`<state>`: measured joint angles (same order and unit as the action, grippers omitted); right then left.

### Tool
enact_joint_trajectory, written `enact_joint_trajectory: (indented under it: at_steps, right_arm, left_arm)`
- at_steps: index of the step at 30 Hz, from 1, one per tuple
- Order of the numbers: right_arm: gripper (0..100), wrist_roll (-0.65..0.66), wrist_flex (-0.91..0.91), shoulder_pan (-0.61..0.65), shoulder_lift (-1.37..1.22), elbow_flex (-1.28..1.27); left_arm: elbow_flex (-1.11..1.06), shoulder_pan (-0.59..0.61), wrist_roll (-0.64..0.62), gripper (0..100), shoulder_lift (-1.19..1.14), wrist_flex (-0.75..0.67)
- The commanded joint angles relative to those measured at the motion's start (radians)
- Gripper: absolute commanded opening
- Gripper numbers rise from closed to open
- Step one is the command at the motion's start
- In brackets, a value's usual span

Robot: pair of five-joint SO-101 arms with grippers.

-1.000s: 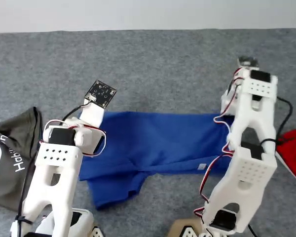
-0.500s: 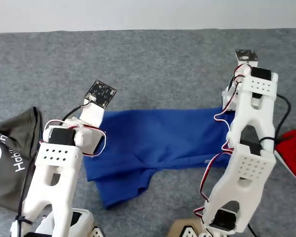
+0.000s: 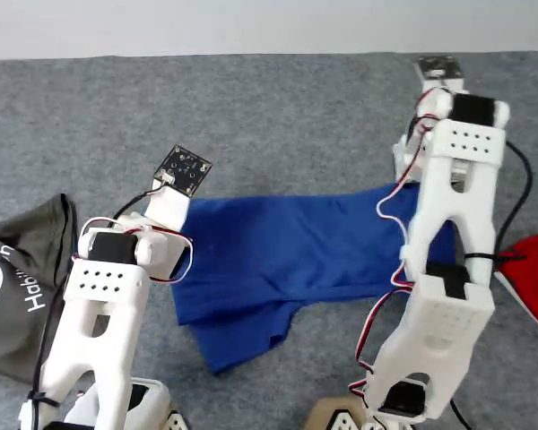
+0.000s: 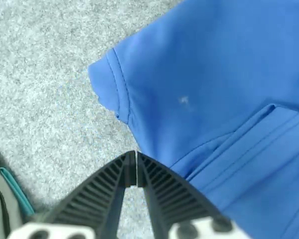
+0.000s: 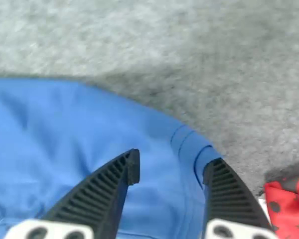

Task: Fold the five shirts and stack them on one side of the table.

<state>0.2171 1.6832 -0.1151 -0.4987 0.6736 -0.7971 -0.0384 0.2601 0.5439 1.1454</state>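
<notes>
On the grey table [image 3: 278, 98] the blue shirt [image 3: 287, 251] lies spread between the 2 arms, its long axis running side to side from one arm to the other. The right gripper [image 5: 173, 162] hangs over the shirt's right end, fingers apart with the sleeve hem [image 5: 189, 144] under the gap, so it looks better placed for a grab. The left gripper [image 4: 135, 155], fingers pressed together, points at the cloth's edge just beside the left sleeve [image 4: 109, 84].

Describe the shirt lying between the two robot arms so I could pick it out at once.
On the grey table, between the left arm and the right arm, lies the blue shirt, spread out with some folds. Its plain blue sets it apart: the dark grey shirt on one side has white print, the red cloth on the other is spotted.
</notes>
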Motion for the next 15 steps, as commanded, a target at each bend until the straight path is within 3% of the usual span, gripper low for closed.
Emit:
enact_joint_trajectory:
  at_steps: [1, 11, 15]
  right_arm:
    - [22.1, 0.006, -0.005, 0.008, 0.054, 0.044]
    - [22.1, 0.011, -0.364, -0.156, -0.206, 0.051]
    - [22.0, 0.012, -0.398, -0.173, -0.249, 0.051]
  left_arm:
    - [0.039, -0.003, -0.005, 1, 0.031, 0.008]
    - [0.039, -0.003, -0.005, 1, 0.034, 0.012]
    - [0.039, -0.003, -0.005, 1, 0.032, 0.012]
